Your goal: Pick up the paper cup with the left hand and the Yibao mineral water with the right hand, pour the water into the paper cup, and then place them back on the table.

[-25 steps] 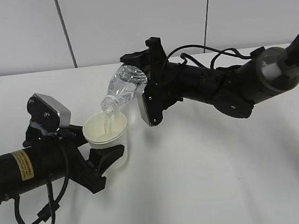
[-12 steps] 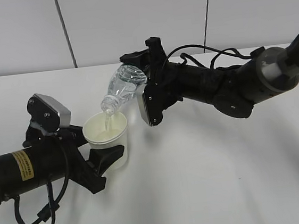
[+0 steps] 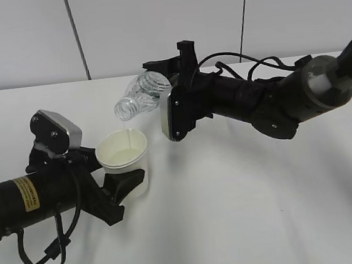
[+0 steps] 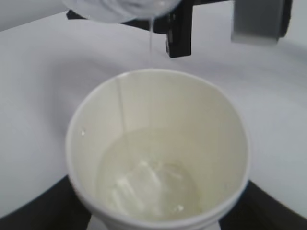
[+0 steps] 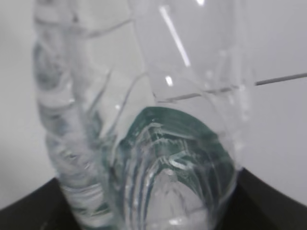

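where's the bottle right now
In the exterior view the bottle is left of centre, held tilted in the right gripper, its mouth above the cup.

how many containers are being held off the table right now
2. The paper cup sits in the left gripper at lower left, with water in it. The Yibao mineral water, tipped on its side, is in the right gripper just above and right of the cup.

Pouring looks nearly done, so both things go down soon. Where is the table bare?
Bare table spreads in front of the right arm, right of the cup. The back left corner behind the left arm is bare too. It is crowded where the bottle tips over the cup between both grippers.
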You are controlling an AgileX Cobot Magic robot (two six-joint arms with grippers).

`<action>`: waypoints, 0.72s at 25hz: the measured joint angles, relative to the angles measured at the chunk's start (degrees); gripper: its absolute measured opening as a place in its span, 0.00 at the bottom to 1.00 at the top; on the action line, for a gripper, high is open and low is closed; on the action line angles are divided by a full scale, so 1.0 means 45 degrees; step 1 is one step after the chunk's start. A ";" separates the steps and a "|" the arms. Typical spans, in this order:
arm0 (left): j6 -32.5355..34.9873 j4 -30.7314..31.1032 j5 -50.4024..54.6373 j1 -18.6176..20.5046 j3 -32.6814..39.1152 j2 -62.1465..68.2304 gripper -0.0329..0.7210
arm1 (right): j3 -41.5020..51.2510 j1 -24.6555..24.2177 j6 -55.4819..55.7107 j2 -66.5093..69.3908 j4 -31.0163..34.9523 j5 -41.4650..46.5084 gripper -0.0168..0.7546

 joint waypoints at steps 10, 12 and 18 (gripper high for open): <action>0.0125 -0.1423 0.0003 0.0000 0.0000 0.0000 0.64 | -0.0008 0.0000 0.6580 0.0000 0.1042 -0.0342 0.61; 0.0363 -0.2030 0.0003 0.0000 0.0000 0.0000 0.64 | -0.0008 0.0000 0.7808 0.0000 0.1578 -0.0511 0.61; 0.1193 -0.3723 -0.0056 0.0080 -0.0027 0.0000 0.64 | -0.0008 0.0000 1.0584 0.0000 0.2515 -0.0690 0.61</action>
